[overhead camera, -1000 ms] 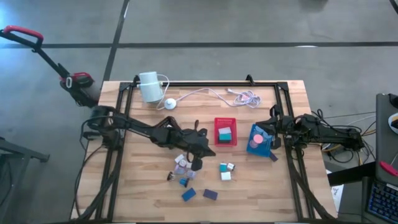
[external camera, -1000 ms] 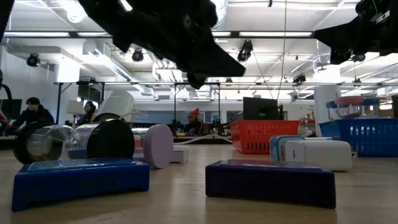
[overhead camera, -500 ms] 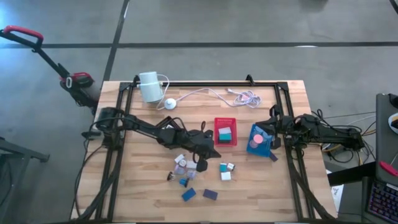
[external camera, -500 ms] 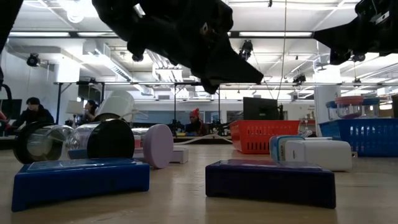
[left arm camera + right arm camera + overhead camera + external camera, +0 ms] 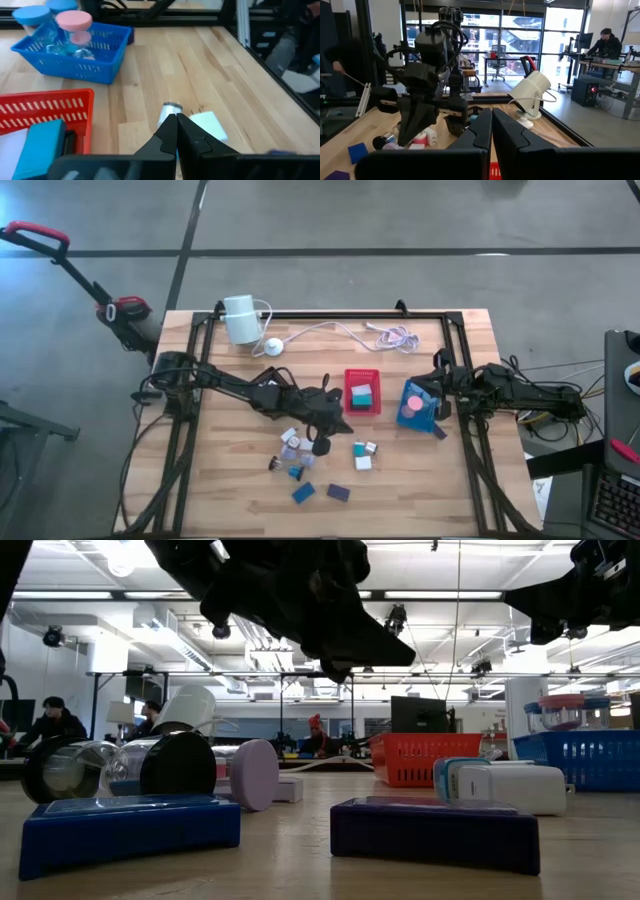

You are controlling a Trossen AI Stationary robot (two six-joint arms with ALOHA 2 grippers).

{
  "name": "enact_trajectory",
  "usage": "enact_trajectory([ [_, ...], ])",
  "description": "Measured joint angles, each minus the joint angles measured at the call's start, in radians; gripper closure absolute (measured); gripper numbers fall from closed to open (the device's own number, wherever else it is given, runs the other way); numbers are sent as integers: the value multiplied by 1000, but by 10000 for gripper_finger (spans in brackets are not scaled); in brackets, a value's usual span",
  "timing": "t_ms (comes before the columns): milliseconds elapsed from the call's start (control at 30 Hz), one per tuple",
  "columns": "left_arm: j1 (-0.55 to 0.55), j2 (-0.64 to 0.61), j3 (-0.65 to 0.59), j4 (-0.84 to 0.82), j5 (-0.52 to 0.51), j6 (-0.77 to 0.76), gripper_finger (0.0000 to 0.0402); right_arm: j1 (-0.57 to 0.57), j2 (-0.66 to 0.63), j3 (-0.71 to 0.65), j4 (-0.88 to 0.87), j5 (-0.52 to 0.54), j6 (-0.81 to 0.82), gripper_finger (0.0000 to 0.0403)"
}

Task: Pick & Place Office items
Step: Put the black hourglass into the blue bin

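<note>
The left gripper (image 5: 343, 426) was held shut and empty above the scattered office items (image 5: 300, 450) at mid-table. The right gripper (image 5: 436, 383), also shut, was parked beside the blue tray (image 5: 417, 406). Small teal, white, blue and purple blocks were strewn on the wood.

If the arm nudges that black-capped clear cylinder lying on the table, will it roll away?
Probably yes. The black-capped cylinder lies on its side on the flat wooden table, so a sideways nudge would likely roll it. Its clear, seemingly hollow body suggests it is light and may be slippery to pinch. The purple disc beside it might stop it.
</note>
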Motion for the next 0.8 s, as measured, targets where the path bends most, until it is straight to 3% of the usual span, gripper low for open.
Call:
enact_trajectory([
  [300,7,-139,-95,-10,-7,17,396,0,0,0,0,0,1,394],
  [800,14,-412,-414,153,-88,-21,396,0,0,0,-4,0,-1,394],
])
